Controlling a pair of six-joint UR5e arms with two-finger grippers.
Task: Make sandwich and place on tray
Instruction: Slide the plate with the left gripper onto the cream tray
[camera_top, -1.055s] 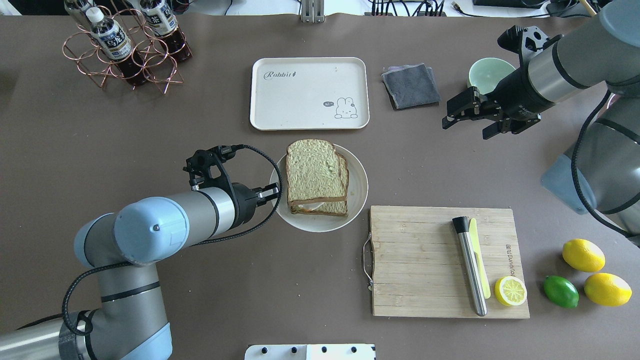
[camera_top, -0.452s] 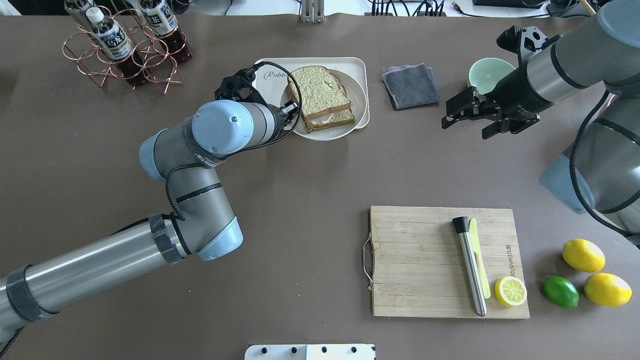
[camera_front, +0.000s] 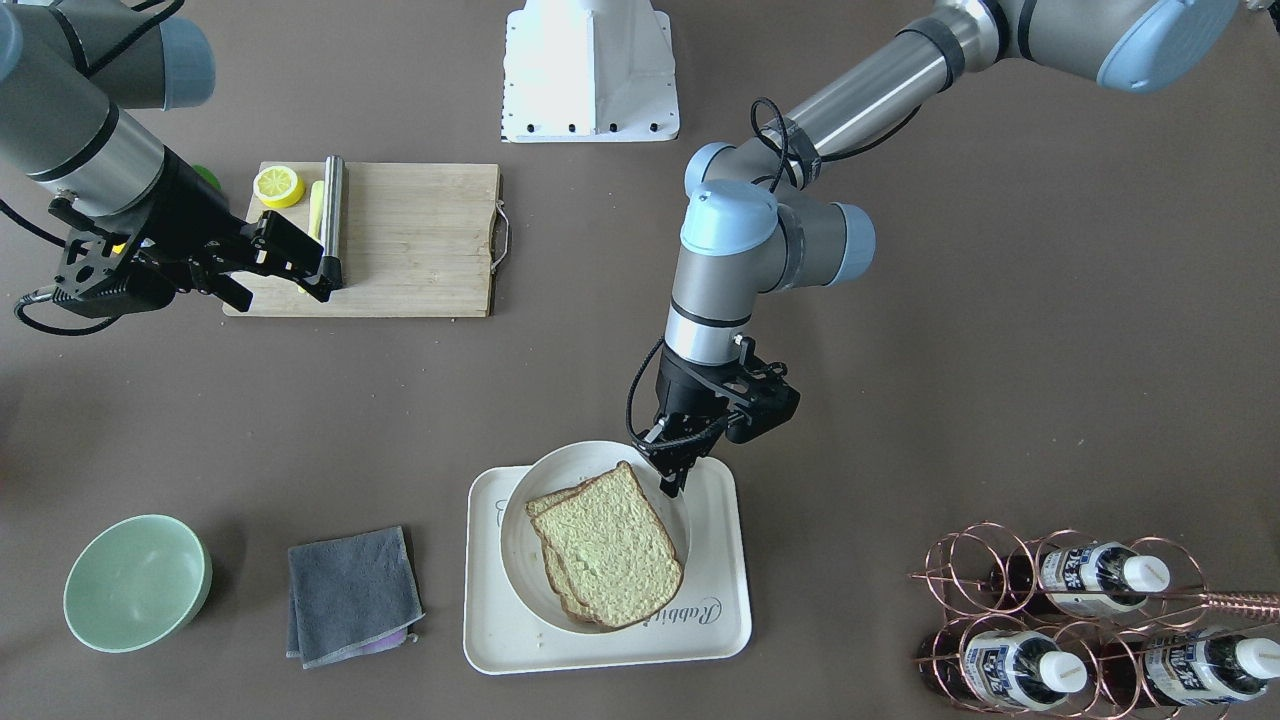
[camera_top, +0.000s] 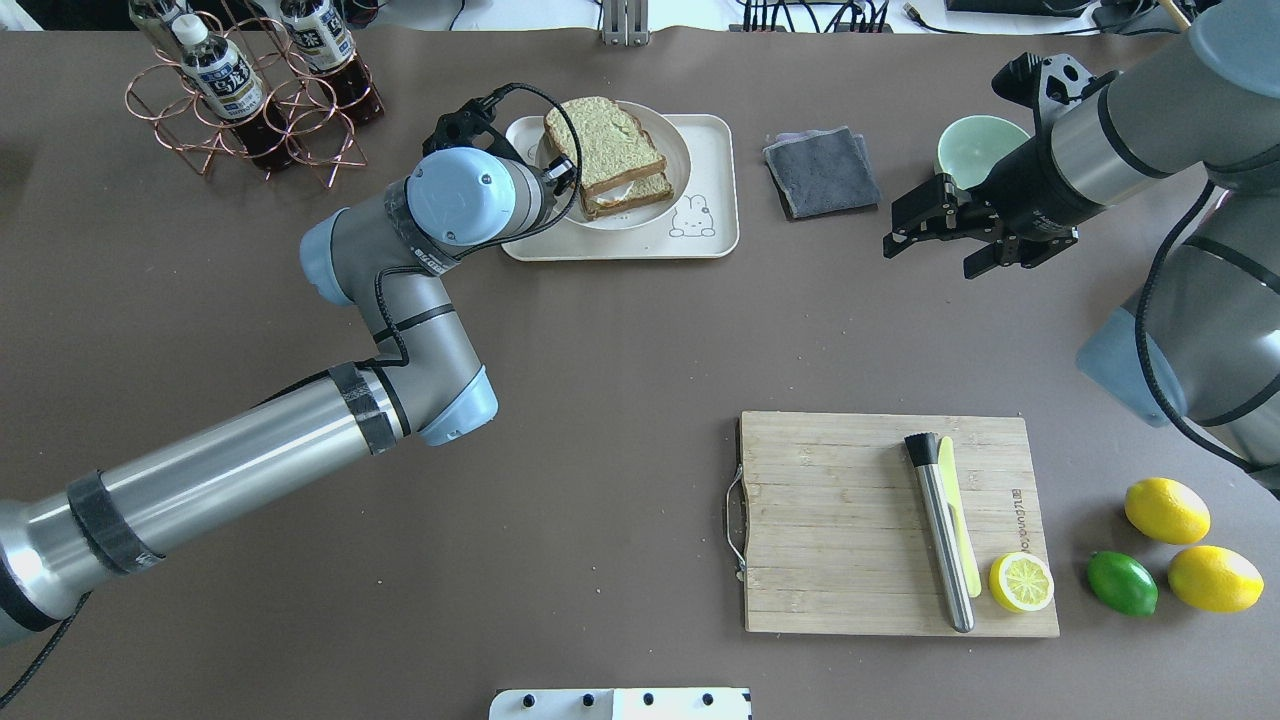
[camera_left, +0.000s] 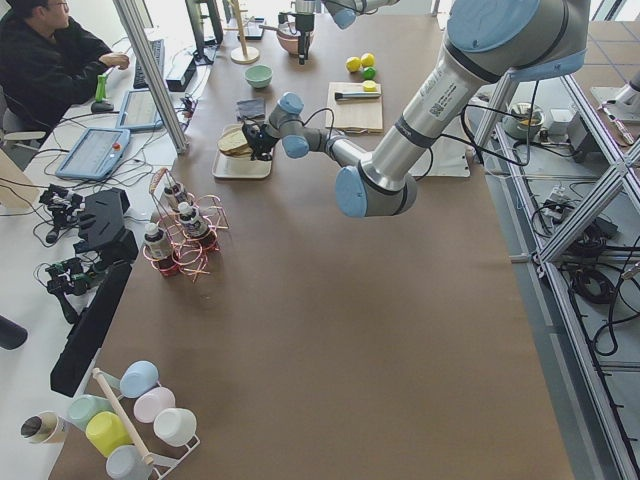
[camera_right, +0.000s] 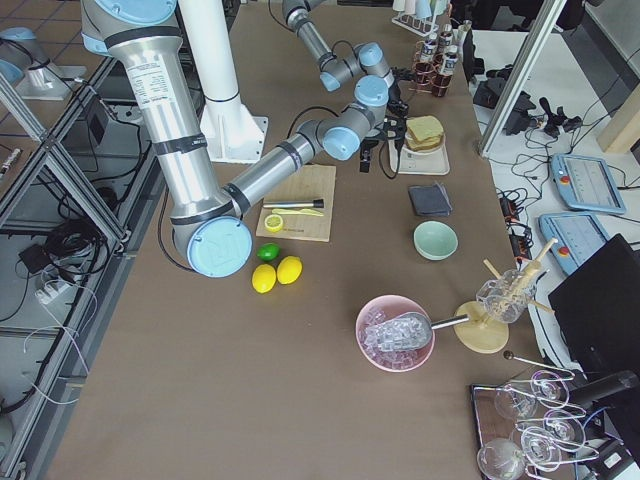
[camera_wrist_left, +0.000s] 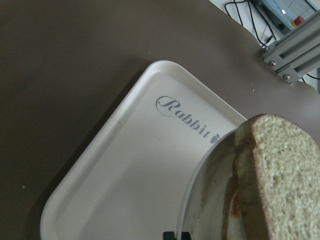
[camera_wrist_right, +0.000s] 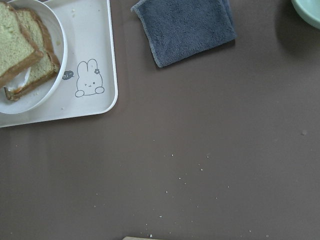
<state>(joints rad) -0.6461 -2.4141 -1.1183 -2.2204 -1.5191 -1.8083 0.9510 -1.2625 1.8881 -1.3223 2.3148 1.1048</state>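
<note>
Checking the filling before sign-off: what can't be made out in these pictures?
Egg: top slice hides nearly all, every view.
Left tool grip on plate: overhead, own wrist mostly covers it; wrist view, bottom edge cuts it off.
Plate touching tray or not: unclear.

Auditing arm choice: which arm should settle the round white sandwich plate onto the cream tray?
Left. The left gripper is at the rim of the plate over the tray; the right gripper hangs far off.
</note>
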